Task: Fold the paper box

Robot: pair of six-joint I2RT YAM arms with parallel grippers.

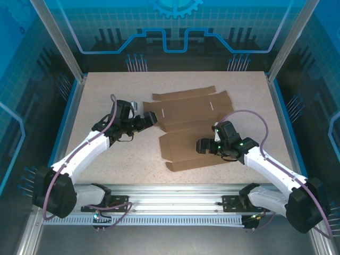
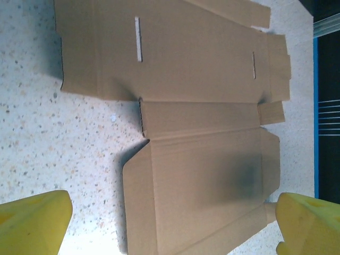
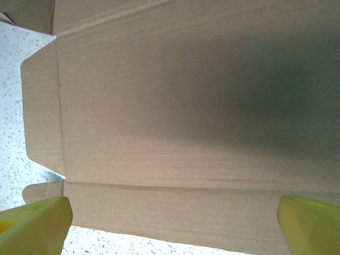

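On your left, the left arm (image 1: 87, 146) reaches out over the table (image 1: 133, 164). The left gripper (image 1: 150, 120) sits at the left edge of the box (image 1: 188, 110). Its jaws are spread as wide as they go, and it has hold of nothing. In the left wrist view its yellow fingers (image 2: 32, 223) stand far apart at the bottom corners. One is over bare speckled table and the other is by a corner of the box (image 2: 196, 58). Neither tip touches the cardboard.

In the middle of the table, a little right of centre, the box lies flat and unfolded, turned slightly askew. Its flaps stick out along the edges. The far panel carries two narrow slits (image 2: 138, 38), one towards each end. A narrower strip joins that panel to the near panel, and creases mark the joins.

On your right, the right gripper (image 1: 201, 145) points left over the right side of the near panel. It is also fully open and grips nothing. In the right wrist view its fingers (image 3: 32, 226) frame the box (image 3: 186, 106) from the lower corners. A crease runs across between them, and a soft shadow lies on the panel above it. A rounded flap juts out at the panel's left edge, with table showing beyond it. These fingers hang above the cardboard.
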